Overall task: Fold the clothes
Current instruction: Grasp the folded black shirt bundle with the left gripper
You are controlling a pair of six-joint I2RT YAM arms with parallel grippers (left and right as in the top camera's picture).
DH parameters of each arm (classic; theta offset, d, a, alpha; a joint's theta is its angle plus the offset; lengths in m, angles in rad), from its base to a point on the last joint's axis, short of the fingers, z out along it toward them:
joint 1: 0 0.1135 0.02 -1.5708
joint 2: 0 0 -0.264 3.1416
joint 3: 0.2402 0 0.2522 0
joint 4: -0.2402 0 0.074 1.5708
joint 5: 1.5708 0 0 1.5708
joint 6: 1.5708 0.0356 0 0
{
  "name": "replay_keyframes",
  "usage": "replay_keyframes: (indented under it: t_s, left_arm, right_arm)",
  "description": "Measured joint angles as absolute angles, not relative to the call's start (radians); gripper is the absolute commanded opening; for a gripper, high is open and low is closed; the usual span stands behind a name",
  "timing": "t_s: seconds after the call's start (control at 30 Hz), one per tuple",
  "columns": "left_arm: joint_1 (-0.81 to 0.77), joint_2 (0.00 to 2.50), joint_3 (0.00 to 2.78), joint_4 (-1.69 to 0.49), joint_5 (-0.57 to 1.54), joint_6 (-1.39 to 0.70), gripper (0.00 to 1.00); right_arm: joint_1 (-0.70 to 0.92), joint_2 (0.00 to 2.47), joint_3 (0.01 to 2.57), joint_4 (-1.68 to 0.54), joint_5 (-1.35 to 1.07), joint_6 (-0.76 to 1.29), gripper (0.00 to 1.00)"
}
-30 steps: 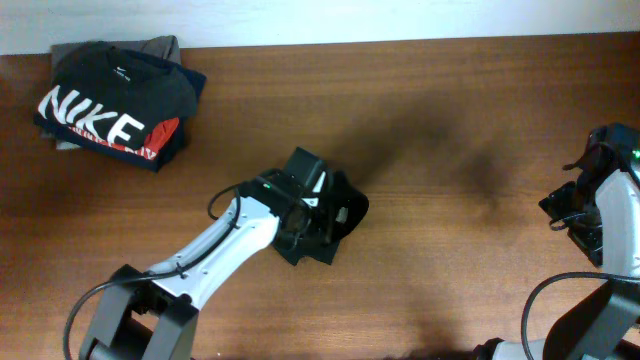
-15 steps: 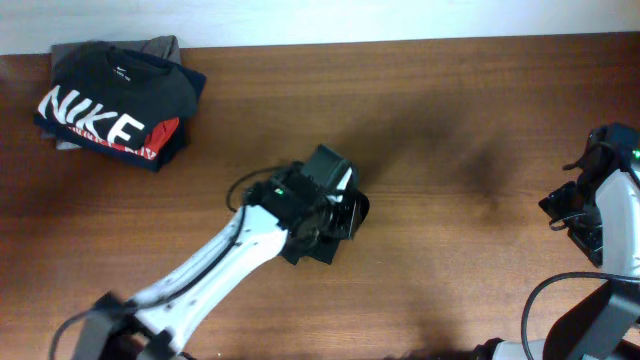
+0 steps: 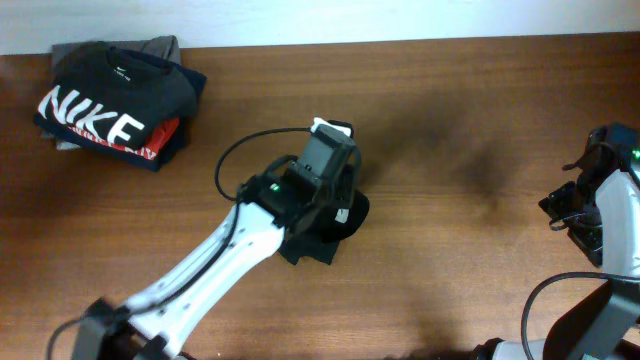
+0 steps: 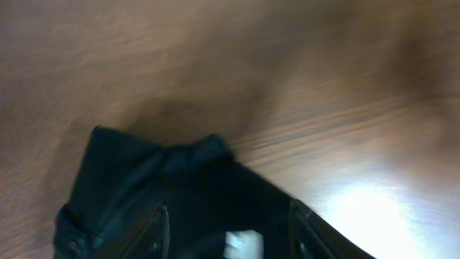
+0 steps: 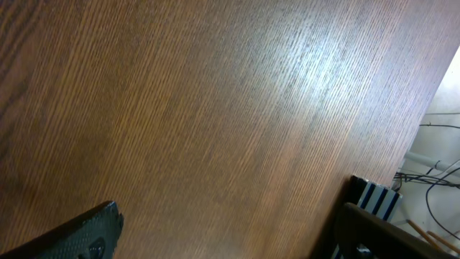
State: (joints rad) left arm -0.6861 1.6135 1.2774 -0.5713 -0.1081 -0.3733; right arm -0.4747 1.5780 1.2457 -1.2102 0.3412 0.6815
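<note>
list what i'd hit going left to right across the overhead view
nike shirt pile → black top → right arm; the left arm overlaps the top, so it is left out

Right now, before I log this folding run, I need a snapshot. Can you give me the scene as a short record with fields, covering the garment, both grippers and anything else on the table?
garment: black soft fabric top with a white mark, bunched small at mid-table
left gripper: directly over the top, jaws apart; it is not gripping the fabric
right gripper: open, holding nothing, over the brown wooden table near its right edge
other: folded stack topped by a black NIKE T-shirt, far-left corner
</note>
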Motion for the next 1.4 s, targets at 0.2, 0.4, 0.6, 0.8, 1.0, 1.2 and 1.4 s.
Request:
replay_keyframes:
  t_s: [0.2, 0.4, 0.6, 0.8, 1.0, 1.2, 1.4]
  left_arm:
    - [-0.609, 1.724, 1.277, -0.574, -0.118, -0.374, 0.54]
    - [-0.604, 1.805, 1.277, -0.508, 0.042, -0.374, 0.53]
    - [-0.682, 1.914, 1.277, -0.485, 0.134, -0.374, 0.53]
    - [-0.717, 1.923, 1.298, -0.511, 0.153, -0.374, 0.55]
    - [-0.706, 1.865, 1.415, -0.687, 0.156, -0.341, 0.70]
    - [-0.653, 1.694, 1.565, -0.902, 0.079, -0.294, 0.76]
    - [-0.482, 1.619, 1.594, -1.086, 0.038, -0.233, 0.74]
  right_arm:
    - [-0.475, 1.578, 1.246, -1.210, 0.341, 0.681, 0.99]
    - [-0.475, 1.578, 1.246, -1.210, 0.341, 0.682, 0.98]
    - [-0.475, 1.578, 1.246, -1.210, 0.341, 0.682, 0.99]
    - [-0.475, 1.578, 1.246, -1.210, 0.341, 0.681, 0.99]
    - [-0.475, 1.578, 1.246, -1.210, 0.341, 0.682, 0.99]
    - [-0.475, 1.578, 1.246, -1.210, 0.341, 0.682, 0.99]
    - [-0.475, 1.578, 1.246, -1.210, 0.341, 0.681, 0.99]
